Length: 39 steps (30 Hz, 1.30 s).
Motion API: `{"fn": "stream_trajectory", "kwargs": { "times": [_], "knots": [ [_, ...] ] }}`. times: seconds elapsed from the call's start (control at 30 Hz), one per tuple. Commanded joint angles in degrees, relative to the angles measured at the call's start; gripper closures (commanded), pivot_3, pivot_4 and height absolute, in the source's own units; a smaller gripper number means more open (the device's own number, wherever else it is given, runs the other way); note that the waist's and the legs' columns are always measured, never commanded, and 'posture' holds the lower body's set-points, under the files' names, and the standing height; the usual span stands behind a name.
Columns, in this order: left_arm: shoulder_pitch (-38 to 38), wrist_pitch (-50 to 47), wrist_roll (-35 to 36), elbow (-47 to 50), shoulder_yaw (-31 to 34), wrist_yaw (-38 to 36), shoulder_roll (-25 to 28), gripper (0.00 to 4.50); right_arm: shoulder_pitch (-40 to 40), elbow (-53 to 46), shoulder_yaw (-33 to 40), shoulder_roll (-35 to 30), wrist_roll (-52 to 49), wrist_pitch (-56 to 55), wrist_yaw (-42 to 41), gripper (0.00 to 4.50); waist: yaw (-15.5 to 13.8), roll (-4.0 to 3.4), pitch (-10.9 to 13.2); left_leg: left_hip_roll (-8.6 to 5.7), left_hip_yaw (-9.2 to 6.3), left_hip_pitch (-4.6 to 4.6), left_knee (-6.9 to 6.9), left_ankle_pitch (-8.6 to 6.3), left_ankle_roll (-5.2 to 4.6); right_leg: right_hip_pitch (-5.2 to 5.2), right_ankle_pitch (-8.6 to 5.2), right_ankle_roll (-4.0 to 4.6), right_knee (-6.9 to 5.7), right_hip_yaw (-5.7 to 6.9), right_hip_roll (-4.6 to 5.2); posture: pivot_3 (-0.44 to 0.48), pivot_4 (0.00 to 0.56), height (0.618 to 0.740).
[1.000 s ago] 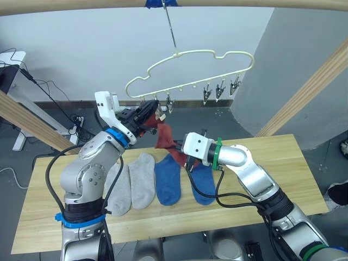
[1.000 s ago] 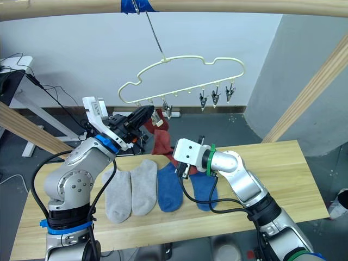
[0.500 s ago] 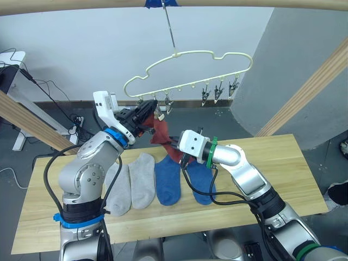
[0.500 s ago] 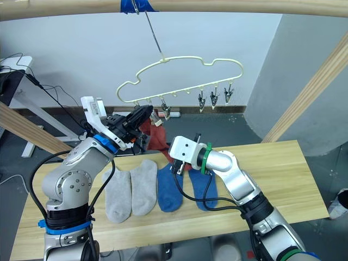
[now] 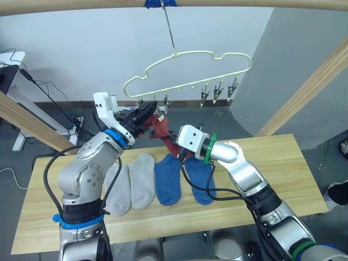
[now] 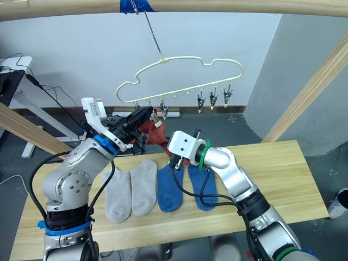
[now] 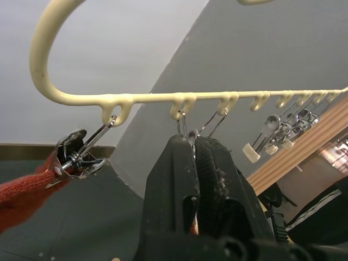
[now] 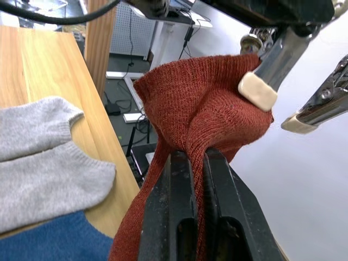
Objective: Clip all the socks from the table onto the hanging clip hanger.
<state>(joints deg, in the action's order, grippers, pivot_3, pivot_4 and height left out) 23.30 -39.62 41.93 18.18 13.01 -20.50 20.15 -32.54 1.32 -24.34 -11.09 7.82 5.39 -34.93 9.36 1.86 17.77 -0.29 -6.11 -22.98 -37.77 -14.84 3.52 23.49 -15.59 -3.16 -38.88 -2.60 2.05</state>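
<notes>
Your right tool [image 8: 197, 163] pinches a rust-red sock [image 8: 201, 103], its cuff at a clip [image 8: 270, 60] on the clip hanger [image 5: 187, 65]. Left tool [image 7: 194, 149] squeezes a clip's handles. Soft, light knit droops; grip near the cuff. Four socks [image 5: 163, 182] lie on the desk [image 5: 283, 168].

Silver arms, black cables, blue and green wrist rings.
</notes>
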Motion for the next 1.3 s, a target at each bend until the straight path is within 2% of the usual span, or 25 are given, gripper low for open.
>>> {"fn": "stream_trajectory", "kwargs": {
  "times": [0.03, 0.23, 0.33, 0.43, 0.47, 0.6, 0.8, 0.97, 1.1, 1.13, 1.17, 1.3],
  "knots": [
    [-0.53, 1.15, 0.03, 2.59, 0.40, -0.60, 0.95, 3.82, -1.11, -0.59, 0.17, 0.62, 0.14, -1.53, -0.01, 4.50, -0.01, 0.00, 0.00, 0.00, -0.01, 0.00, 0.00, 0.00, 0.00, 0.00, 0.00, 0.00, 0.00, 0.00, 0.00, -0.265, 0.293, 0.739],
    [-1.64, 1.27, -0.10, 3.30, -0.14, -1.51, 1.51, 1.94, -1.34, -0.10, 0.28, 1.50, -1.13, -0.94, -1.04, 4.50, 0.00, 0.00, 0.00, 0.00, -0.01, 0.00, 0.00, 0.00, 0.00, 0.00, 0.00, 0.00, -0.01, 0.00, 0.00, -0.264, 0.290, 0.739],
    [-2.18, 1.76, -0.80, 3.72, -0.71, -2.20, 2.27, 1.02, -1.04, -0.45, 0.32, 1.68, -1.92, 0.39, -2.15, 3.69, 0.00, 0.00, 0.00, 0.02, -0.01, 0.00, 0.00, 0.00, 0.00, 0.00, 0.00, 0.00, -0.01, 0.01, 0.00, -0.262, 0.289, 0.739],
    [-2.82, 2.95, -2.28, 3.99, -1.17, -2.53, 2.77, 0.12, -0.66, -1.13, -0.46, 0.97, -1.22, 1.59, -3.40, 2.64, -0.01, 0.00, 0.00, 0.02, -0.01, 0.00, 0.00, 0.00, 0.00, 0.00, 0.00, 0.00, -0.01, 0.00, 0.00, -0.261, 0.287, 0.739],
    [-3.29, 4.16, -3.70, 4.13, -1.63, -2.70, 3.11, 0.08, -0.24, -1.75, -0.64, 0.44, -0.89, 1.95, -3.81, 2.28, -0.01, 0.00, 0.00, 0.02, -0.01, 0.00, 0.00, 0.00, 0.00, 0.00, 0.00, 0.00, -0.01, 0.00, 0.01, -0.261, 0.287, 0.739],
    [-5.33, 9.99, -10.93, 5.30, -4.63, -2.60, 3.92, 0.08, 2.19, -6.71, 0.04, -2.81, -1.64, 4.53, -6.31, 2.28, -0.07, 0.00, 0.00, 0.01, -0.01, 0.00, 0.02, 0.00, 0.00, 0.01, 0.00, 0.00, 0.00, 0.01, 0.01, -0.258, 0.287, 0.739],
    [-9.88, 20.87, -20.12, 7.94, -8.76, -0.98, 1.00, 0.08, 8.21, -22.53, 7.52, -14.25, -9.05, 10.49, -13.43, 2.28, -1.19, -0.01, 0.01, 0.04, 0.01, -0.05, 0.04, -0.01, 0.00, 0.01, -0.01, -0.02, 0.10, -0.01, 0.14, -0.256, 0.293, 0.739],
    [-11.94, 26.36, -24.64, 7.25, -12.49, 0.15, -2.56, 0.08, 9.97, -29.81, 14.40, -21.18, -16.61, 17.10, -17.27, 2.28, -1.27, -0.02, 0.01, -0.03, -0.01, -0.02, 0.03, -0.01, -0.01, 0.00, -0.01, -0.01, 0.05, 0.03, 0.03, -0.275, 0.292, 0.739],
    [-12.65, 30.04, -26.99, 4.87, -13.01, 1.53, -5.70, 0.08, 9.91, -32.43, 17.91, -25.20, -20.34, 21.01, -18.02, 2.28, -1.12, -0.01, 0.01, -0.06, 0.06, -0.03, -0.02, -0.01, -0.01, -0.02, -0.01, -0.02, 0.06, -0.03, 0.02, -0.291, 0.291, 0.739],
    [-12.62, 30.60, -27.23, 4.38, -13.02, 1.57, -6.14, 0.47, 9.79, -32.65, 18.17, -25.73, -20.77, 21.56, -17.90, 2.24, -1.07, -0.01, 0.01, -0.06, 0.06, -0.02, -0.03, -0.01, -0.01, -0.02, -0.01, -0.01, 0.06, -0.02, 0.00, -0.295, 0.292, 0.739],
    [-12.54, 31.27, -27.77, 3.84, -13.19, 1.85, -6.62, 0.63, 9.64, -32.94, 18.62, -26.17, -21.22, 22.26, -17.65, 2.24, -1.04, -0.01, 0.01, -0.06, 0.05, -0.01, -0.02, -0.01, -0.02, -0.02, -0.01, -0.01, 0.05, -0.02, -0.01, -0.295, 0.292, 0.739],
    [-11.33, 33.08, -30.08, 1.04, -15.05, 2.27, -8.58, 1.80, 8.95, -34.43, 20.99, -27.54, -23.22, 25.57, -16.11, 2.24, -1.07, -0.01, 0.01, -0.09, 0.06, -0.02, -0.04, -0.01, -0.02, -0.03, -0.01, -0.02, 0.04, -0.03, -0.02, -0.313, 0.291, 0.739]
  ]
}}
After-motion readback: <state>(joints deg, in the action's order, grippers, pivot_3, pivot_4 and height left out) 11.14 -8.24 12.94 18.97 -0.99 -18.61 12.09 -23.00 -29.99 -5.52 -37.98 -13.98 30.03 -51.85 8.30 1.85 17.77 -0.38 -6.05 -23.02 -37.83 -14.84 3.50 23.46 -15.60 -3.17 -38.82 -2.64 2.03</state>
